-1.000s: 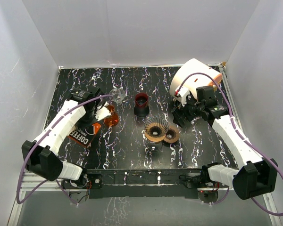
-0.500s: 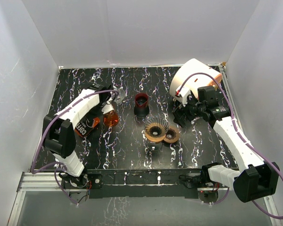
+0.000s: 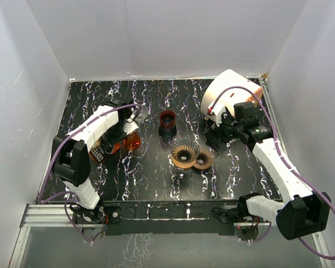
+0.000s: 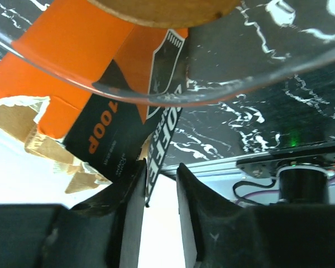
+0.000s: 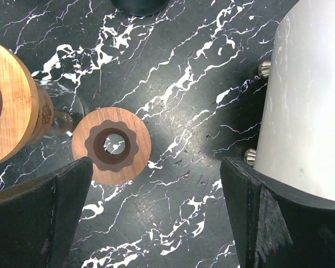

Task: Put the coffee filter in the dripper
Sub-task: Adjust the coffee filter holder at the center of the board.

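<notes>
Brown paper filters [image 4: 14, 120] poke out of the torn end of an orange and black coffee filter box [image 3: 107, 148] [image 4: 95, 61]. My left gripper [image 3: 127, 125] [image 4: 159, 178] sits at that box, its jaws a narrow gap apart, with the box's thin edge in the gap against the left finger. A clear glass rim [image 4: 173, 97] arcs just above. The ribbed dripper [image 3: 185, 153] stands on a glass carafe mid-table. Well right of it, high over bare table, my right gripper [image 3: 215, 137] [image 5: 156, 218] is wide open and holds nothing.
A wooden ring with a dark scalloped centre [image 3: 203, 161] [image 5: 111, 146] lies beside the dripper. A dark red cup [image 3: 167, 123] stands behind it. A white kettle [image 3: 228, 96] [image 5: 310, 100] is close to my right fingers. A clear glass cone [image 3: 137, 114] and an amber glass [image 3: 132, 140] flank my left gripper.
The left arm folded in, elbow away from the near left, and its gripper moved down beside the glass cone. The filter box shifted up and right. The right arm barely moved.
</notes>
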Tool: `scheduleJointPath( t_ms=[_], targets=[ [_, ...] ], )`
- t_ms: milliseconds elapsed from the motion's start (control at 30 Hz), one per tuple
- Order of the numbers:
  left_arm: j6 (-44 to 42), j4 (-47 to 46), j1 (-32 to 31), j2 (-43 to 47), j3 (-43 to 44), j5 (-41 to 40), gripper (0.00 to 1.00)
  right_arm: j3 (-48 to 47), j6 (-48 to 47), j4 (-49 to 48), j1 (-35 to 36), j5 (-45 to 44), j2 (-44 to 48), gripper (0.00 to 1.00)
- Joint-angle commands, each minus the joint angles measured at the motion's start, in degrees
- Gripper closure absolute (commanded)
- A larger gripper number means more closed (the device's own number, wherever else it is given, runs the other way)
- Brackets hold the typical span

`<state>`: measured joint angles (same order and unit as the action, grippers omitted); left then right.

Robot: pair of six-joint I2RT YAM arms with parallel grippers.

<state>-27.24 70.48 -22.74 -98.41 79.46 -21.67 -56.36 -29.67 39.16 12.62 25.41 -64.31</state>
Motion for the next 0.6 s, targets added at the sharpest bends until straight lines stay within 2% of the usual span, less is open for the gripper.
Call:
scheduleJointPath(
  t_ms=[0,200,433,567],
  targets=[
    [1.73,0.28,-0.22,4.31,-0.53,4.98,0.69,-0.88,-0.54,-2.07,-0.32,0.26,-0.10,0.02],
    [2.15,1.45,-0.24,6.83,0.53,10.33,0.62,-1.03,-0.47,-1.97,-0.32,0.32,-0.28,0.02],
    [1.22,3.20,-0.20,9.79,1.55,18.38,0.59,-0.67,-0.39,-2.00,-0.36,0.34,0.05,0.02],
    [1.31,2.66,-0.20,10.48,2.74,17.31,0.58,-0.73,-0.39,-1.76,-0.32,0.27,0.39,0.02]
  ],
)
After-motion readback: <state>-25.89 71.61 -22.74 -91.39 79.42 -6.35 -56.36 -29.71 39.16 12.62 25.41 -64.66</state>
